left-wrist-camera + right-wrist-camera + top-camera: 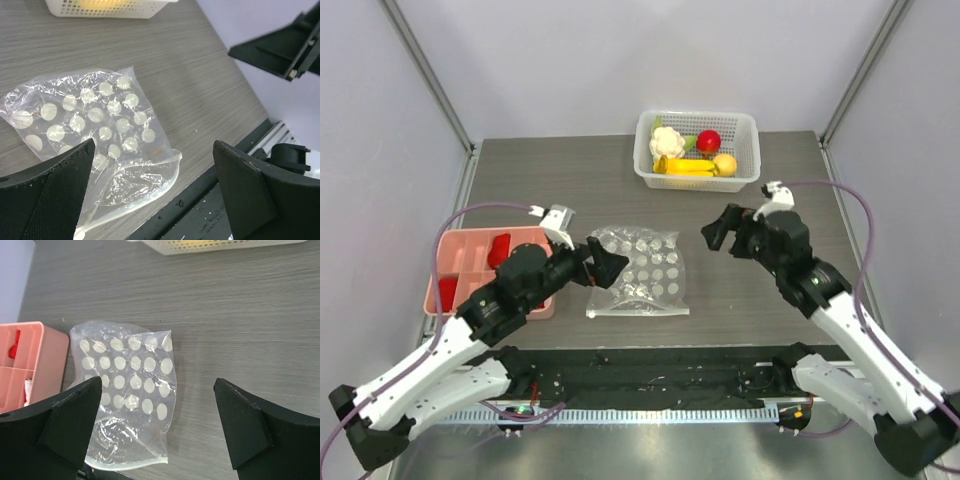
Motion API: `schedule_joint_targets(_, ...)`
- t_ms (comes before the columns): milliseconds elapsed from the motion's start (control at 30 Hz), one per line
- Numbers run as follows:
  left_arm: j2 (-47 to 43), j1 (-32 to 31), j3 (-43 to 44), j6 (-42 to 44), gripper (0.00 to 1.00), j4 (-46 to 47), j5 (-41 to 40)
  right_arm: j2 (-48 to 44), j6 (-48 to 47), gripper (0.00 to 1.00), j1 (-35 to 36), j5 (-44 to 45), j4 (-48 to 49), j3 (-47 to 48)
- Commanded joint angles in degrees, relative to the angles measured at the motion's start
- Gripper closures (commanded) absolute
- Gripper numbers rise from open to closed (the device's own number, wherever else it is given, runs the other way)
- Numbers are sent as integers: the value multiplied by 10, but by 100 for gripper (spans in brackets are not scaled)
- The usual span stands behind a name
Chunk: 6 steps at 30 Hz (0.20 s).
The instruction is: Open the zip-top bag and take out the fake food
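Note:
The zip-top bag (638, 272) lies flat on the table between both arms, clear with pale dots. Its mouth gapes open at the near edge, and it looks empty. It also shows in the left wrist view (95, 125) and the right wrist view (127, 385). The fake food sits in the white basket (748, 150) at the back: cauliflower (666, 141), red fruit (709, 140), banana bunch (685, 167), yellow-orange fruit (725, 164). My left gripper (610, 265) (154, 145) is open and empty at the bag's left edge. My right gripper (720, 228) (158, 381) is open and empty, right of the bag and raised.
A pink tray (460, 262) with red pieces stands at the left, under my left arm; it also shows in the right wrist view (40, 355). A black strip (640, 365) runs along the near edge. Grey walls close in both sides.

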Motion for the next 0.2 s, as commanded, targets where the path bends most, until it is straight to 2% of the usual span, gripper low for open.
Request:
schedule_joint_targets(0, -68, -4, -43, -16, 1, 53, 6, -123, 46, 0, 0, 35, 16, -75)
schedule_joint_targets(167, -143, -4, -58, -50, 0, 65, 52, -196, 62, 0, 0, 15, 5, -93)
